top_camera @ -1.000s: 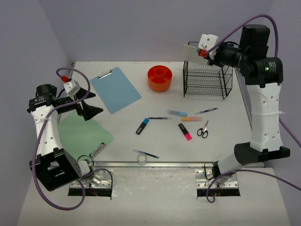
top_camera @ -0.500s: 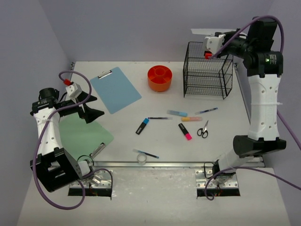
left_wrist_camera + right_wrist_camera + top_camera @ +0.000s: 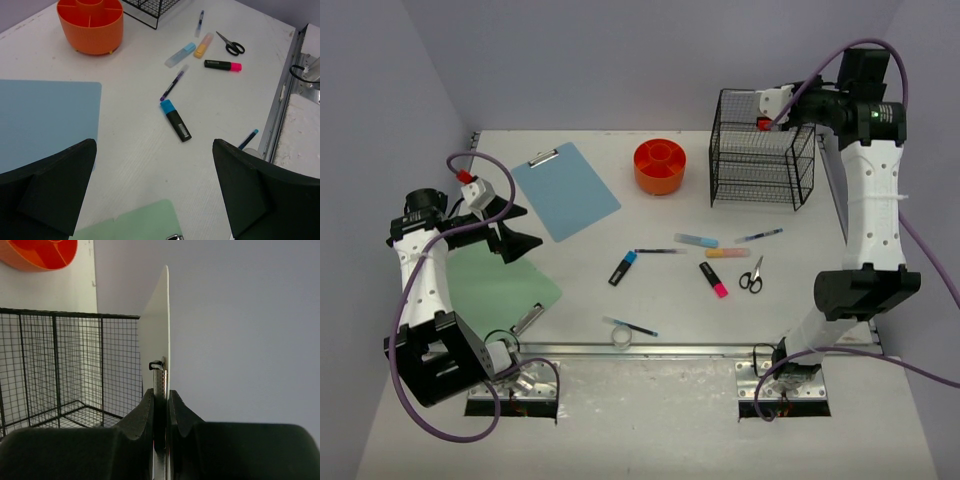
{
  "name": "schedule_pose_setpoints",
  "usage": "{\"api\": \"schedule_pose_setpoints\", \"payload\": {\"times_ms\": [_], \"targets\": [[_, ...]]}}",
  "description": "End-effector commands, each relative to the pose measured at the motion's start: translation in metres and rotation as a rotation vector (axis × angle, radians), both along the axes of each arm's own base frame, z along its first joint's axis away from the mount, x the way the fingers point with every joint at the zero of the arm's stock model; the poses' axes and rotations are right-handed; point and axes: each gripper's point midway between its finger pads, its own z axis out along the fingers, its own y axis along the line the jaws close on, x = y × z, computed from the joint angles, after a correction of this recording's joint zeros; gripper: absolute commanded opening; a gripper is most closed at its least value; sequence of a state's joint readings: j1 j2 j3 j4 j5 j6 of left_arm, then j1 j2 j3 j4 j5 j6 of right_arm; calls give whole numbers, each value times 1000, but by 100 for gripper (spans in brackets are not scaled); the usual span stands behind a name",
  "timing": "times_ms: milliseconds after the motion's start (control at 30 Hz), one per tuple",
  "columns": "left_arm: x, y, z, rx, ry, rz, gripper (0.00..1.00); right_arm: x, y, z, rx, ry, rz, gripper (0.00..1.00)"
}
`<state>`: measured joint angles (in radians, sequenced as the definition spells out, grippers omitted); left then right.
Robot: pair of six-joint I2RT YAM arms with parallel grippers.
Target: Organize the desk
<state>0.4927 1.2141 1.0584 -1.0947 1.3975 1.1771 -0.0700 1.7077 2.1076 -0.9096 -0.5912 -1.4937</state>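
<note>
Lavender walls close in the white surface [image 3: 800,300], which lies under both arms and carries loose scissors [image 3: 751,275], a blue marker [image 3: 176,119] and, at its far right, a wire rack [image 3: 760,150]. The right end effector [image 3: 161,399] is clamped on the clip end of a thin white board [image 3: 156,325], held edge-on up by the rack's top. The left end effector [image 3: 155,187] hangs spread wide and empty, over the gap between the blue clipboard [image 3: 40,120] and the green clipboard [image 3: 135,220]. The step looks like filing the board in the rack. To do it well, square the board with 1 tier's opening and keep its edges off the wires. Slide it in until the rack bears it, and only then let go.
</note>
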Motion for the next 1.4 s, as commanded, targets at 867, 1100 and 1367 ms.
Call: {"api": "schedule_pose_setpoints", "payload": {"times_ms": [867,1100,1367], "targets": [[4,2,-10,-5,-29,-9,100,51,-13,-69,17,90,-14,0],[5,3,-12,-9,-19,-7,100,99,-28,-68,22,-12,-90,52],[6,4,-16,-4,-4,1,100,160,-58,7,120,-331,-268,87]]}}
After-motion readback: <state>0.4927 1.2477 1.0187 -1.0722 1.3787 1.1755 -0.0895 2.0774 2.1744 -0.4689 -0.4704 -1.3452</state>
